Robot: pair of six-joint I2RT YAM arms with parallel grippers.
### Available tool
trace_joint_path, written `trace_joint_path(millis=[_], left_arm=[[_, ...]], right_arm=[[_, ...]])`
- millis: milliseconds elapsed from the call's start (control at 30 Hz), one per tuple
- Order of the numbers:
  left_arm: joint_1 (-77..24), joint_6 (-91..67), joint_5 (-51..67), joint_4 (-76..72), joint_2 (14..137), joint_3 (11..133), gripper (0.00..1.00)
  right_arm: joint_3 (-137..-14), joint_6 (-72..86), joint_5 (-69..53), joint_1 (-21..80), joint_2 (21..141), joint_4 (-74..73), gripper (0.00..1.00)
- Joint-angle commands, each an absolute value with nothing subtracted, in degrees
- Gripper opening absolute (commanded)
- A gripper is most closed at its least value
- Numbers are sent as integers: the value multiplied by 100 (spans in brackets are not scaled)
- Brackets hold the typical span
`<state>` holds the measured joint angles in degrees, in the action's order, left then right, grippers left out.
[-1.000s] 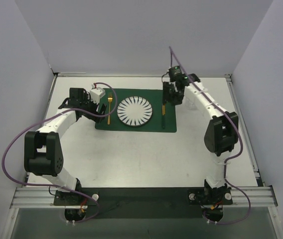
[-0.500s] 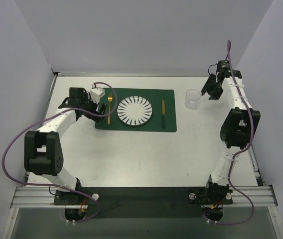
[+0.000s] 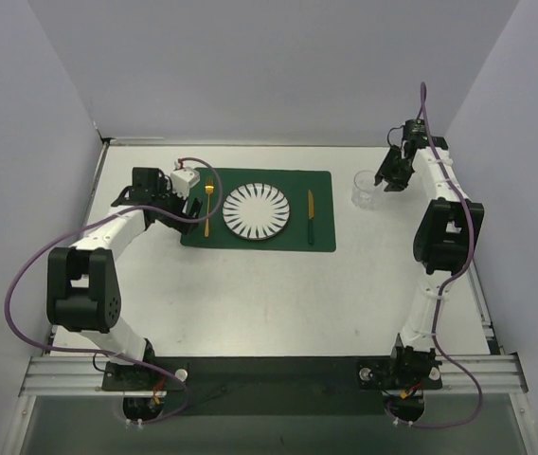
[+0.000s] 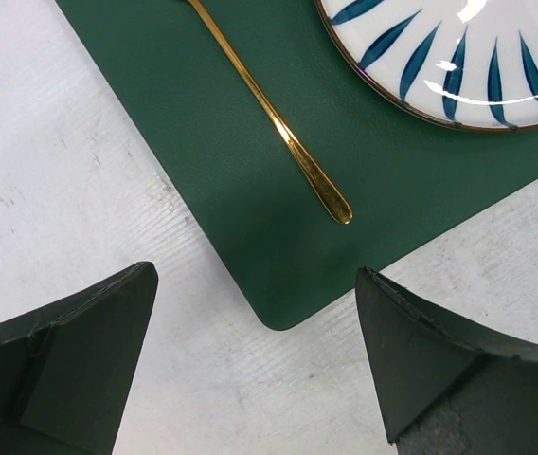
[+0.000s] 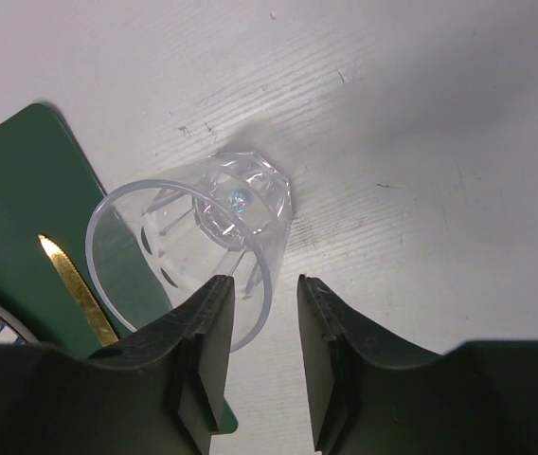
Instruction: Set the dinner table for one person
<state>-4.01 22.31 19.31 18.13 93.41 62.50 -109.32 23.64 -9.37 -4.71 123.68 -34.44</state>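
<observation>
Dinner table (image 3: 269,303) spans the whole workspace, arms at its near edge. Placemat (image 3: 250,239) sits toward the far edge, carrying plate (image 3: 257,211), fork (image 3: 208,209) and knife (image 3: 311,216). Glass (image 3: 366,187) stands upright nearer the far-right corner. Right gripper (image 5: 265,294) is narrowly parted, glass wall in the gap, no clamp visible. Left gripper (image 4: 257,275) is wide apart, empty, toward the left edge.

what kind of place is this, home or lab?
Most likely a lab robot cell, not a home: a white dinner table with metal rail edges, plain walls boxing it in, plus left arm and right arm bolted at its near edge.

Plain pale-grey walls (image 3: 250,66) on three sides — even light.
</observation>
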Motion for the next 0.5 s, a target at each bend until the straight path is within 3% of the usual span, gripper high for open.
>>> trace_joint_path(millis=[0,67,167,200,267,467], left_arm=[[-360,2311,2013,1767,9396,6363,97],[-360,2303,1995,1775,9378,6363,97],[-352,2320,1986,1775,9343,6346,97],[-352,2320,1995,1767,9334,6346,97],[-343,2320,1995,1758,9343,6337,97],[-343,2312,2004,1775,9396,6363,97]], right_arm=[[-11293,2426,-1063,-431,12621,-3428,29],[-11390,2443,-1125,-431,12822,-3428,27],[-11408,2531,-1125,-440,12937,-3428,15],[-11391,2531,-1108,-422,12920,-3428,5],[-11408,2514,-1011,-378,12850,-3410,0],[-12057,2128,-19,192,12744,-3410,0]])
